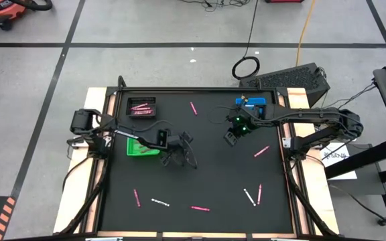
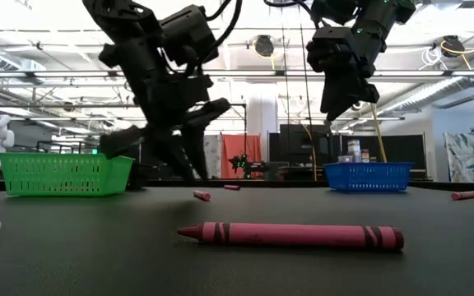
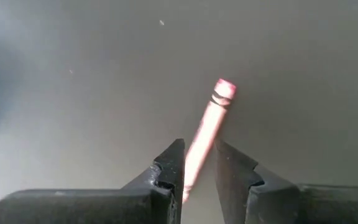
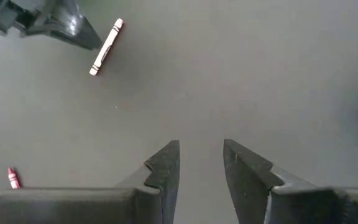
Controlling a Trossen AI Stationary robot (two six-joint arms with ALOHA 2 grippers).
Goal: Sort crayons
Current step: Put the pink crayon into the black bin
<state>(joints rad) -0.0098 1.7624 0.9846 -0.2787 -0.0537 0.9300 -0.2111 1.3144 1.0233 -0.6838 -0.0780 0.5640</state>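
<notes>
Pink and white crayons lie scattered on the black table mat (image 1: 213,167). One pink crayon (image 3: 211,118) lies flat on the mat under my left gripper (image 3: 199,155), left of the mat's middle. The open fingers point steeply down and stand on either side of its pointed end; I cannot tell whether they touch it. The same crayon (image 4: 106,47) shows beside the left fingertips in the right wrist view. My right gripper (image 4: 201,152) hangs open and empty above the mat (image 1: 232,137), near the blue tray (image 1: 251,102).
A black tray (image 1: 154,100) at the far left holds pink crayons. A green tray (image 1: 139,152) stands just left of my left gripper. Loose crayons: pink (image 1: 193,108), pink (image 1: 261,151), pink (image 1: 137,197), white (image 1: 159,201), pink (image 1: 200,209), white (image 1: 248,197), pink (image 1: 259,193).
</notes>
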